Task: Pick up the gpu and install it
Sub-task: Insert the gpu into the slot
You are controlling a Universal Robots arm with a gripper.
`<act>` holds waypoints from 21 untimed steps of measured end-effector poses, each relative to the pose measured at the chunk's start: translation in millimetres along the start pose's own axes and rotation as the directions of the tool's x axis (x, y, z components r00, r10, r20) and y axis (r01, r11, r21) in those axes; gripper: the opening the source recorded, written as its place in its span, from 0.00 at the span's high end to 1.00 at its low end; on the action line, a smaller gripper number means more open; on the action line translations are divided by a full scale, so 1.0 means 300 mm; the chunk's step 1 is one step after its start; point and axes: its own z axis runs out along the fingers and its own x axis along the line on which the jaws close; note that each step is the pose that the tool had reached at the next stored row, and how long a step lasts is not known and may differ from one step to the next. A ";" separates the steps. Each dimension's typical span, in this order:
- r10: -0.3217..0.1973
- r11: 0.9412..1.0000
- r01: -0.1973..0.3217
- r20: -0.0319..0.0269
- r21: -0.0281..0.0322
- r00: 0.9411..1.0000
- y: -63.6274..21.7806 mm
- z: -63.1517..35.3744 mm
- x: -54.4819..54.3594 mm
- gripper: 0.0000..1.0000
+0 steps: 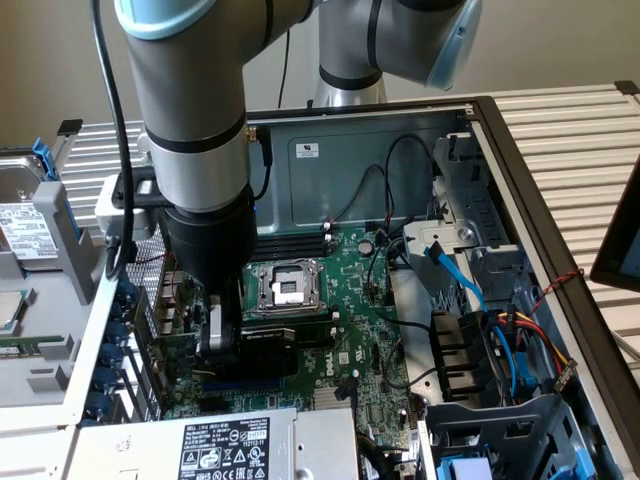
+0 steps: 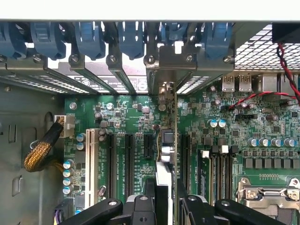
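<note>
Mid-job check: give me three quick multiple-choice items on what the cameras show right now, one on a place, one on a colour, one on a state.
1. Where is the gpu?
A. Edge-on between the fingers of the gripper, over the motherboard slots
B. Flat on the table outside the case
C. On top of the power supply

2. What colour are the retention clips along the case's rear slot row?
A. Red
B. Blue
C. Yellow

3. What state is the CPU socket in?
A. Under a heatsink and fan
B. Bare, with no cooler on it
C. Covered by a cloth

Answers:
1 A: the wrist view shows the card on edge between the fingers, above the slots.
2 B: each clip in the row is blue.
3 B: the exterior view shows the socket's metal frame uncovered.
</note>
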 end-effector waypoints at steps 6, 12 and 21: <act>0.000 1.000 0.000 0.000 0.001 1.000 0.000 0.003 0.000 0.73; 0.000 1.000 0.000 0.000 0.002 1.000 0.004 0.005 0.000 0.73; 0.000 1.000 0.000 0.000 0.002 1.000 0.005 0.009 0.001 0.73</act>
